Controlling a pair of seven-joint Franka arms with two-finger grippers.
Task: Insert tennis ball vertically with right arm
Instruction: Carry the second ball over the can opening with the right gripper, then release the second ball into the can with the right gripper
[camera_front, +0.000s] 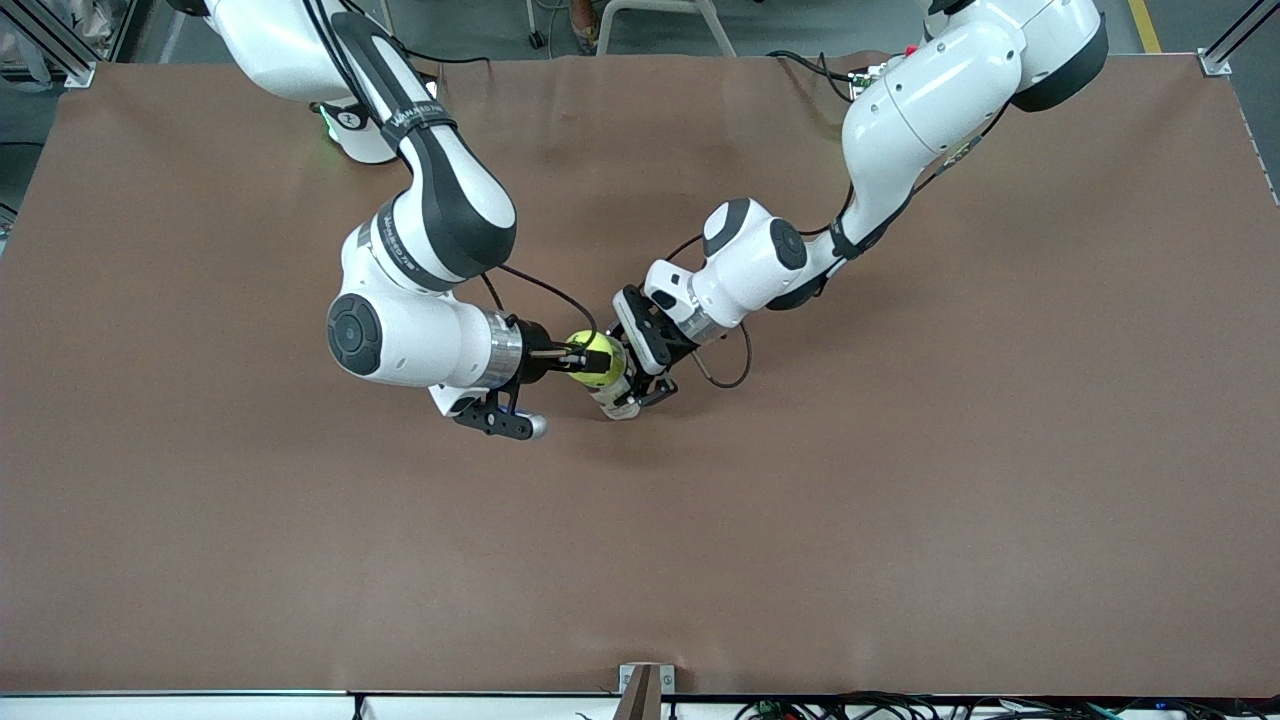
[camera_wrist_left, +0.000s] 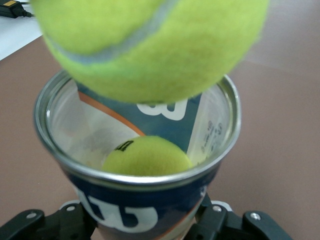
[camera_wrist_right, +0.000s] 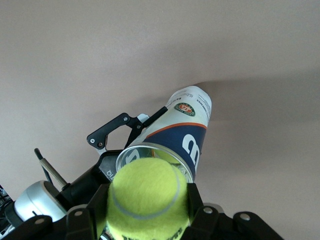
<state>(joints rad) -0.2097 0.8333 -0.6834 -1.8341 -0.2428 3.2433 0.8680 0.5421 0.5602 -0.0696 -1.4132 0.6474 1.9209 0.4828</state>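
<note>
My right gripper (camera_front: 588, 361) is shut on a yellow-green tennis ball (camera_front: 598, 357) and holds it just over the open mouth of a clear tennis ball can (camera_front: 618, 398) with a blue and white label. In the right wrist view the ball (camera_wrist_right: 147, 197) sits between the fingers, right above the can's rim (camera_wrist_right: 172, 150). My left gripper (camera_front: 643, 384) is shut on the can's side and holds it tipped well over. In the left wrist view the held ball (camera_wrist_left: 150, 45) hangs over the metal rim (camera_wrist_left: 227, 100), and a second ball (camera_wrist_left: 147, 156) lies inside.
The brown table (camera_front: 900, 480) stretches wide around the can. The right arm's base (camera_front: 355, 130) and cables (camera_front: 830, 75) lie farther from the front camera.
</note>
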